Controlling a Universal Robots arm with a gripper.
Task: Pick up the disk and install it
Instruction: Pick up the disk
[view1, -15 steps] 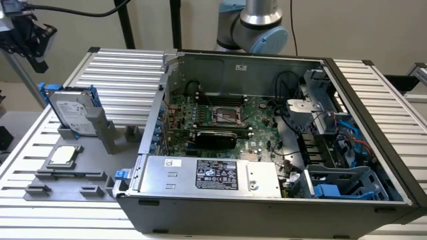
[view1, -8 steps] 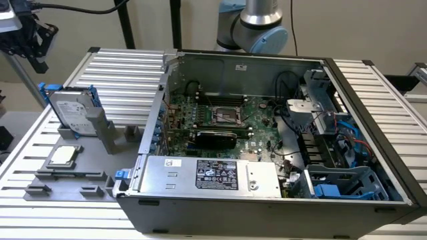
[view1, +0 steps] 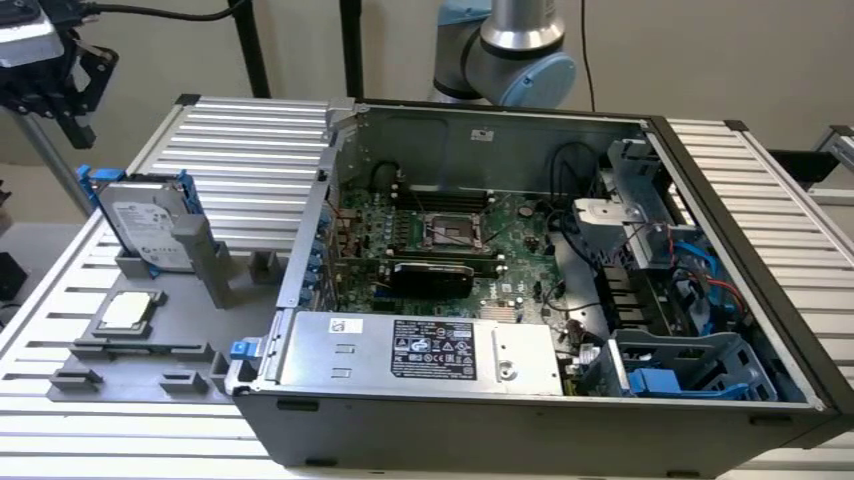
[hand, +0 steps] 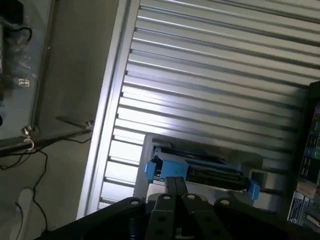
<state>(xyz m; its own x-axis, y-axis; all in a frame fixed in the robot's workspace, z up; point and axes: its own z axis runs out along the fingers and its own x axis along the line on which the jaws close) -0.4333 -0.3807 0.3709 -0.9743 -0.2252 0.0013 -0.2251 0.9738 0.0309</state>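
I see the tool (view1: 78, 128) in the upper left of the exterior view, hanging in the air above the surface (view1: 254, 140) and well clear of everything on it. In the wrist view its two fingers (hand: 170, 190) sit pressed together with only a thin seam between them, so the tool is narrow and holds nothing.

The disk (view1: 144, 225) stands on edge in a grey stand (view1: 200, 262) at the left of the exterior view, below the tool and apart from it. Its white label faces the camera and the blue bracket frames its edges. In the wrist view I look down on the disk's (hand: 210, 172) upper edge just beyond the fingertips, with the blue bracket ends on both sides and the ribbed metal surface (hand: 210, 75) behind it.

A small square chip (view1: 127, 312) lies flat on the same grey stand, nearer the lower left of the exterior view. The open computer case (view1: 534, 425) fills the middle and right of that view, just beside the stand. Inside it I see the green circuit board (view1: 441, 230), a silver power box (view1: 427, 348) along the near side and blue plastic trays (view1: 667, 380) in the lower right corner. The arm's base (view1: 514, 45) rises behind the case at the top centre.
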